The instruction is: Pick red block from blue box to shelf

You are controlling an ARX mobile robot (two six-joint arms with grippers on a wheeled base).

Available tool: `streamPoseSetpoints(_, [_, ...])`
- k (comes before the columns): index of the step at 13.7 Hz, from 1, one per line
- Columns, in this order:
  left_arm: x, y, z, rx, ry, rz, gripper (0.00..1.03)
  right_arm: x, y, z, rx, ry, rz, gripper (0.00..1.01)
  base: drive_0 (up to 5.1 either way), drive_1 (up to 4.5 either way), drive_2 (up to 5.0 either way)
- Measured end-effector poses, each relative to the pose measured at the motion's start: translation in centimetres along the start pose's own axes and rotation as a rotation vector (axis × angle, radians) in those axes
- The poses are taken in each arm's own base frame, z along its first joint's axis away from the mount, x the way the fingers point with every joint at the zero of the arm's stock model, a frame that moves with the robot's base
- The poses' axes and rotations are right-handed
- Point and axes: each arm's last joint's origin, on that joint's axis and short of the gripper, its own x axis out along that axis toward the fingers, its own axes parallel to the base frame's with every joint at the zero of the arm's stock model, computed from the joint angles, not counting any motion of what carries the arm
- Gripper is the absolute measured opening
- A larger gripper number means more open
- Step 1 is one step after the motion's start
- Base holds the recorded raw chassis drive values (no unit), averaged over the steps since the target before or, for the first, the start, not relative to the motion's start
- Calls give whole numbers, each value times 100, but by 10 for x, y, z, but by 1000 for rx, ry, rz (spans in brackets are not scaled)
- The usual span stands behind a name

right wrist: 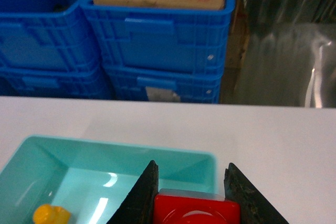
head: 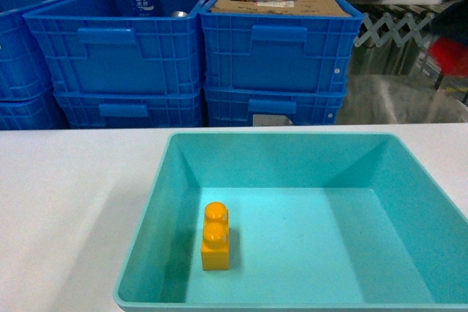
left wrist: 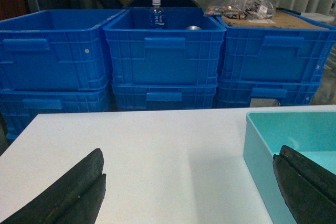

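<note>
1. We see the red block (right wrist: 197, 212) clamped between the right gripper (right wrist: 191, 203) jaws, lifted above the blue box (right wrist: 31, 156) (pick done).
2. Below-left lies an orange brick (right wrist: 50, 215).
3. Left gripper (left wrist: 189, 192) spread wide, empty.
4. Shelf placement remains; we see no shelf.

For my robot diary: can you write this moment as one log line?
right gripper: shut on red block | left gripper: open | box: yellow brick inside
</note>
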Motion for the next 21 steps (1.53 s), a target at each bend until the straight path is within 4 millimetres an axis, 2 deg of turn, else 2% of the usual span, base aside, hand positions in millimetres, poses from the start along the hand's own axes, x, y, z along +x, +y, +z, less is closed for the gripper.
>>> streamPoseSetpoints(2, [0,0,0,0,0,0,98,-42,-35,7,-29,-99,-30,29,0,0,0])
streamPoseSetpoints(3, [0,0,0,0,0,0,98,-65,-52,1,-62,-165,-91,29,0,0,0])
streamPoseSetpoints(4, [0,0,0,0,0,0,98,-81,-52,-10,-83,-201,-109,29,0,0,0])
streamPoseSetpoints(6, [0,0,0,0,0,0,98,-115,-31,-24,-95,-304,-112,29,0,0,0])
streamPoseSetpoints(7, [0,0,0,0,0,0,98,-121,-28,-31,-80,-317,-126,29,0,0,0])
streamPoseSetpoints(9, [0,0,0,0,0,0,98,-123,-27,-45,-42,-318,-149,29,0,0,0])
streamPoseSetpoints(13, [0,0,0,0,0,0,98,-117,-56,-54,18,-310,-311,29,0,0,0])
streamPoseSetpoints(15, [0,0,0,0,0,0,98,-122,-67,-56,23,-320,-354,29,0,0,0])
streamPoseSetpoints(18, [0,0,0,0,0,0,98,-129,-49,-61,-13,-349,-234,29,0,0,0])
streamPoseSetpoints(21, [0,0,0,0,0,0,98,-141,-36,-57,-28,-433,-84,29,0,0,0])
